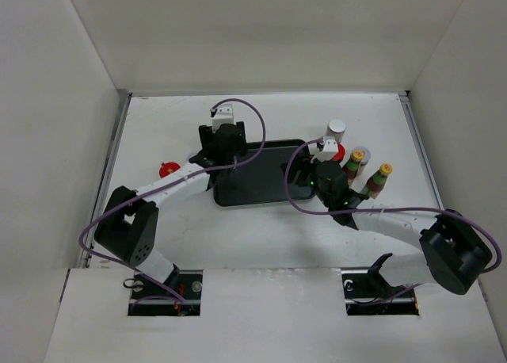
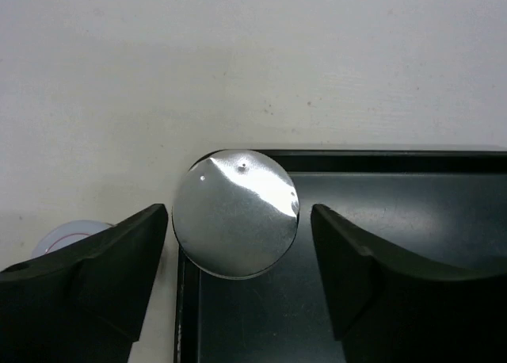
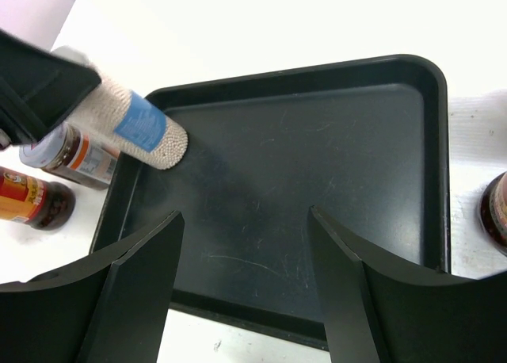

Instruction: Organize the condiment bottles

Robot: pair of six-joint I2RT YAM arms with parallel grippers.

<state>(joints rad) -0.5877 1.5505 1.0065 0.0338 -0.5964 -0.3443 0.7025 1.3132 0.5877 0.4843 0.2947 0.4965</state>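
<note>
A silver-lidded jar (image 2: 235, 212) stands in the back left corner of the dark tray (image 2: 396, 220). My left gripper (image 2: 238, 212) straddles it, open, with a narrow gap on each side of the lid. From the right wrist, the same jar (image 3: 139, 125) shows white grains and a blue label. My right gripper (image 3: 245, 216) hangs open and empty over the tray's (image 3: 301, 165) right end. Right of the tray stand a white shaker (image 1: 337, 128), a red-capped jar (image 1: 340, 152) and two slim brown bottles (image 1: 356, 162) (image 1: 379, 178). Another red-capped jar (image 1: 166, 170) stands left of the tray.
Two dark jars with red labels (image 3: 75, 153) (image 3: 32, 203) stand just outside the tray's left edge. A white lid (image 2: 71, 236) peeks out behind my left finger. White walls enclose the table on three sides. Purple cables loop over both arms.
</note>
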